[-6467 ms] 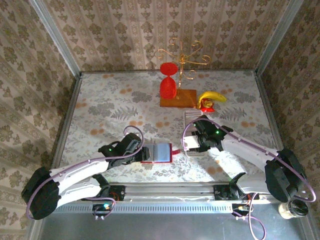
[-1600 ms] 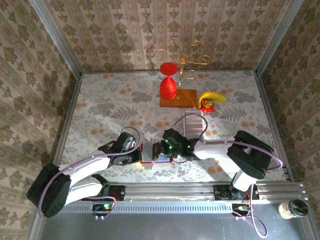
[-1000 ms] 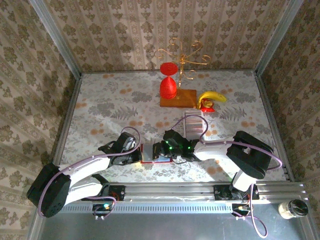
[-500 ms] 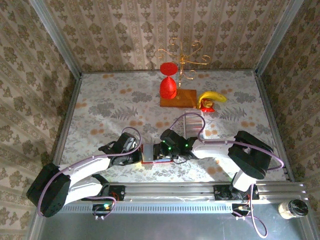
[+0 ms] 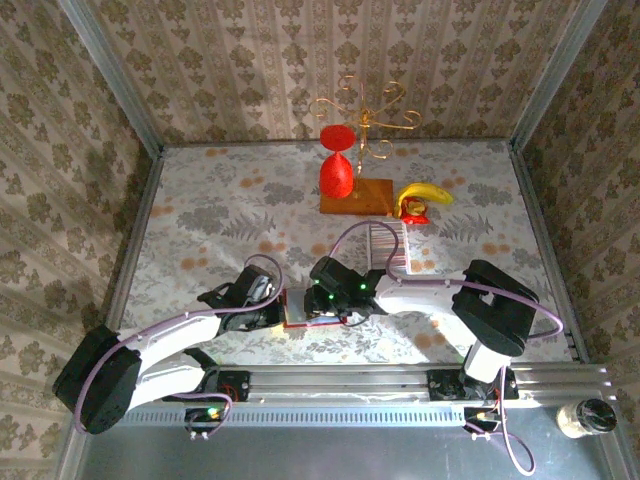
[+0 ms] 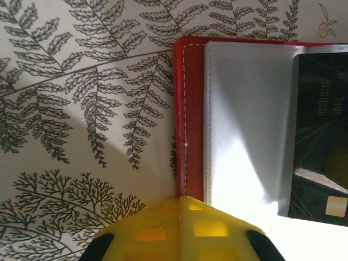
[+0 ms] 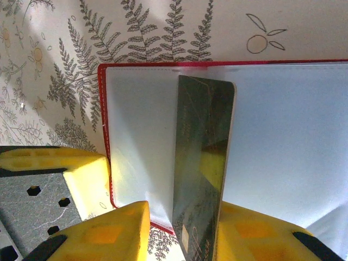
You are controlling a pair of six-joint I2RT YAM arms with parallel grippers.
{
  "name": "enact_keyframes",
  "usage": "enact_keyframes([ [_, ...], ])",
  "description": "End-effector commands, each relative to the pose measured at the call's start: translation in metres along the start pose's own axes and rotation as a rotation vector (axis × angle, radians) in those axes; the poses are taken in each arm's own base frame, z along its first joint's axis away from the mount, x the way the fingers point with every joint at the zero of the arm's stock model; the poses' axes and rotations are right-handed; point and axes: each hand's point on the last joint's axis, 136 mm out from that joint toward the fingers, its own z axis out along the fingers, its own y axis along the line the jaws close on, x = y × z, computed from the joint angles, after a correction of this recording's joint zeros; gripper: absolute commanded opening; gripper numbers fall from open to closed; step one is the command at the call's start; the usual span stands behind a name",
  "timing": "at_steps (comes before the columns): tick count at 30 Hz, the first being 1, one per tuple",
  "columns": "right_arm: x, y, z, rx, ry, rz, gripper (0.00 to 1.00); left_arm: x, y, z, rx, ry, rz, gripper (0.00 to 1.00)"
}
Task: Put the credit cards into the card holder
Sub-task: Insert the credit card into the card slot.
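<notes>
Currently: small red book-like card holder (image 5: 298,310) lies open, pale inside up, close to near edge of floral-patterned worktop (image 5: 200,200), between both grippers. Left gripper (image 6: 179,202): yellow fingers closed together on holder's red cover edge. Right gripper (image 7: 182,217): fingers parted, dark chip card (image 7: 204,163) standing tilted between them over holder's inside, touching one finger, gap to other. Long striped row of pale whitish cards (image 5: 387,247) lies further in from near edge, apart from holder.
</notes>
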Motion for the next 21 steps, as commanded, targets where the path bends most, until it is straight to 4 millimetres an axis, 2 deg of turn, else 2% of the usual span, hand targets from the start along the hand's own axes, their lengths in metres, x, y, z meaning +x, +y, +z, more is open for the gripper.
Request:
enact_keyframes([
  [1, 0.000, -0.007, 0.002, 0.062, 0.001, -0.032, 0.33, 0.009, 0.007, 0.004, -0.023, 0.023, -0.004, 0.05],
  [8, -0.002, -0.018, -0.008, 0.123, -0.023, -0.050, 0.38, 0.009, 0.008, 0.003, -0.023, 0.020, -0.004, 0.05],
  [14, -0.001, -0.025, -0.010, 0.174, -0.006, -0.078, 0.49, 0.009, 0.007, 0.003, -0.021, 0.019, -0.004, 0.04],
  [21, -0.001, -0.020, -0.005, 0.165, 0.005, -0.085, 0.46, 0.009, 0.008, 0.002, -0.021, 0.017, -0.006, 0.03],
])
